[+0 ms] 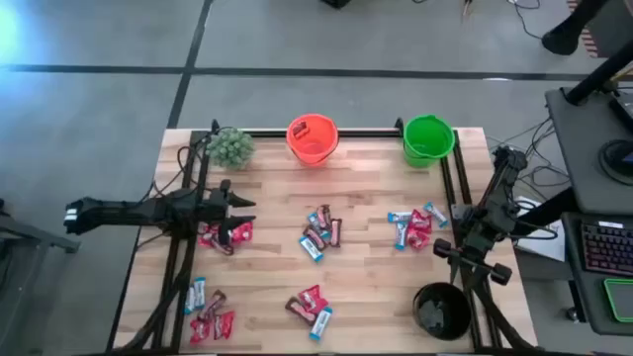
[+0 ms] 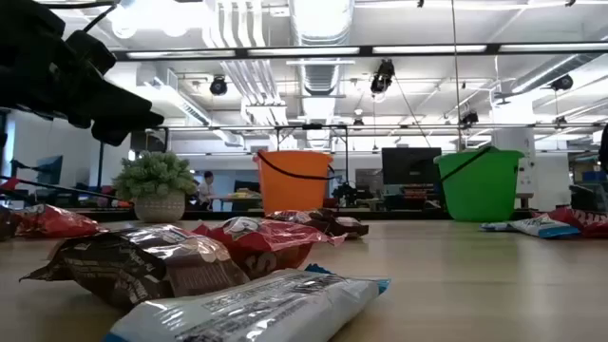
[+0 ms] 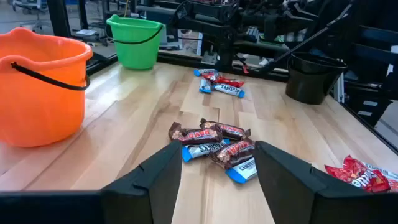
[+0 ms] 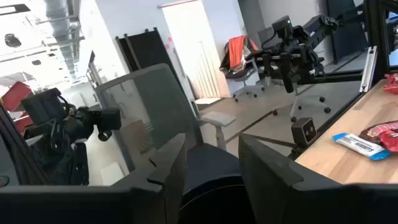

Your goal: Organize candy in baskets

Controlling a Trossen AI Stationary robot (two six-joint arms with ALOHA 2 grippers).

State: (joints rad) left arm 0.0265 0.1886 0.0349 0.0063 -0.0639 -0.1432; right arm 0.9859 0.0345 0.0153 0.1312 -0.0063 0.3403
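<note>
Left gripper (image 1: pixel 247 217) open, empty, above red candy (image 1: pixel 226 235).

Left gripper (image 1: pixel 240 215): bare table (image 1: pixel 277 188) ahead; candy pile (image 1: pixel 321 232) beyond; orange basket (image 1: pixel 313 138) off to its left, plant (image 1: pixel 229 146) nearer.

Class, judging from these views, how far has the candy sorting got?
Done: the orange basket already holds at least one red bar. In hand: nothing; the left gripper is open over the red pile, and the right gripper is empty above the black basket. Left: the centre pile, the right pile and both front piles. The green basket looks empty.
</note>
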